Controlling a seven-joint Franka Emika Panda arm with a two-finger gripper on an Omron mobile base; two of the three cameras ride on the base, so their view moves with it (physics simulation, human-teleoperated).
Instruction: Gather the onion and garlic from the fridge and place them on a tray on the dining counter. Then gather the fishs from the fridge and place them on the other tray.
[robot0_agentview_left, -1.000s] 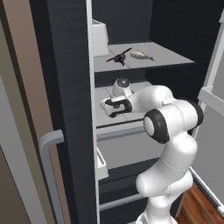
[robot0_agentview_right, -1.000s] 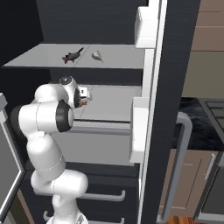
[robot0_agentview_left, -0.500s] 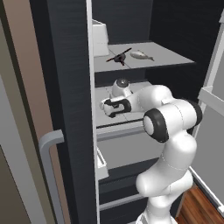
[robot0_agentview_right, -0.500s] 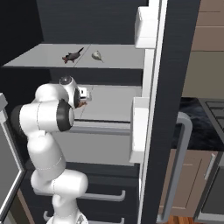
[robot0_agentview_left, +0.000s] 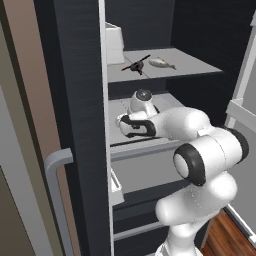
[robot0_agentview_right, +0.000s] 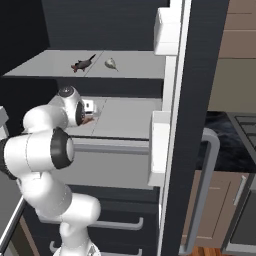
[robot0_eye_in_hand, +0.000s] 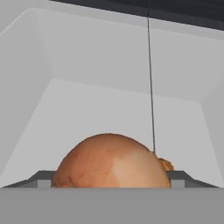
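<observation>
So the onion (robot0_eye_in_hand: 111, 161) is sitting low and centre in the hand view, right up against the camera, held just above the pale middle shelf (robot0_agentview_right: 125, 117) of the fridge (robot0_agentview_left: 80, 100). From the right base view you can just catch a bit of orange-brown at the hand (robot0_agentview_right: 89, 118), left of centre in the frame.

The dark finger tips poke out on either side of the onion at the bottom of the hand view, so I'd say the hand is around it, fairly wide. It's actually squeezing it, not just bracketing it.

Handling-wise: it looks like a firm, light, round ball with papery skin, so my guess is it's stiff enough to take a decent pinch but smooth and likely to squirt out or roll if caught off-centre. Best bet is to grab across the widest part, pads on opposite sides.

The fish (robot0_agentview_left: 162, 63) is up on the top shelf, upper middle of the left base view, next to a small dark thing (robot0_agentview_left: 135, 65) I can't make out.
</observation>
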